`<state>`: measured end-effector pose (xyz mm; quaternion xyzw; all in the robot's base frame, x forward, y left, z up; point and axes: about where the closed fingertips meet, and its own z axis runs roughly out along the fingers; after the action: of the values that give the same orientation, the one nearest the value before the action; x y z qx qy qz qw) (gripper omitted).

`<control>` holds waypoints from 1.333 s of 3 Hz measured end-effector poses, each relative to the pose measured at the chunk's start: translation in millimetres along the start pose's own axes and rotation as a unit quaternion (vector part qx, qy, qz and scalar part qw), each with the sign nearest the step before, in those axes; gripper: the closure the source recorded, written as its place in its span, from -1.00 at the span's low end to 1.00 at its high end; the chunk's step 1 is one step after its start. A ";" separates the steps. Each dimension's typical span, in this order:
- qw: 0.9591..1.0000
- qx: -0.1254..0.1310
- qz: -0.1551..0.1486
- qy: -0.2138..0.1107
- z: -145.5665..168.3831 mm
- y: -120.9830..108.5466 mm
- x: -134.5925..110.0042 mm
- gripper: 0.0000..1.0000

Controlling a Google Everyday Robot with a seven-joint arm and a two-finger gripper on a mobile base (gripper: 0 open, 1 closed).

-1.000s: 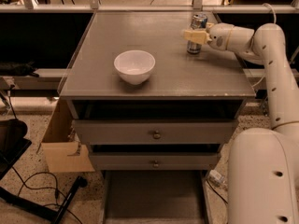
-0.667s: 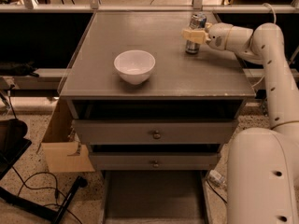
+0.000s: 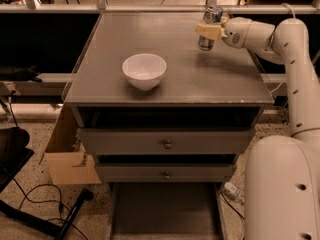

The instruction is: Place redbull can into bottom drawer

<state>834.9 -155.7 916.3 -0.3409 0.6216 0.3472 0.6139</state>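
Observation:
The redbull can (image 3: 210, 28), slim and silver-blue, is held tilted just above the far right of the grey cabinet top (image 3: 170, 84). My gripper (image 3: 209, 31) reaches in from the right and is shut on the can's middle. The bottom drawer (image 3: 162, 211) is pulled out at the cabinet's foot, its flat grey floor showing. It lies well below and in front of the can.
A white bowl (image 3: 144, 70) stands left of centre on the cabinet top. Two upper drawers with round knobs (image 3: 167, 144) are shut. A cardboard box (image 3: 65, 154) leans at the cabinet's left. My arm and white body (image 3: 280, 184) fill the right side.
The can has come up off the cabinet top in my gripper and moved slightly away from its earlier standing spot.

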 end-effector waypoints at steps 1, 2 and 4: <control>1.000 0.001 -0.024 -0.017 -27.1 14.5 -44.2 1.00; 0.998 0.027 -0.055 -0.032 -88.3 47.6 -114.0 1.00; 0.986 0.086 -0.105 -0.095 -169.8 158.0 -232.5 1.00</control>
<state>614.4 -217.5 1151.7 -0.3154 0.5486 0.2567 0.7305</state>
